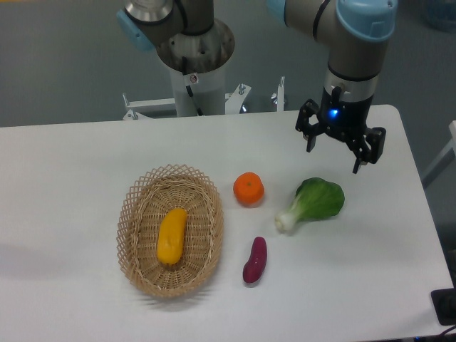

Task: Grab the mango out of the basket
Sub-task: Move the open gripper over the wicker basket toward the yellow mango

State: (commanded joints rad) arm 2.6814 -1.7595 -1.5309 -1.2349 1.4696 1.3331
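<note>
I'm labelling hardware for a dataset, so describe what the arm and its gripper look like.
The arm has grey tube segments with light-blue joint caps. Its base column is pale grey with a small red-and-white sticker. The gripper is black, with two angular black fingers and a blue indicator light glowing on its body.

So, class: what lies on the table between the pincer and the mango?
In the camera view, the tangerine sits between the pincer and the mango, with the basket rim.

I am looking at a robotics lab: the arm's pedestal is standing bolted behind a plain white table, grey flooring is stretching behind, and toy-like produce is lying staged as test props.
</note>
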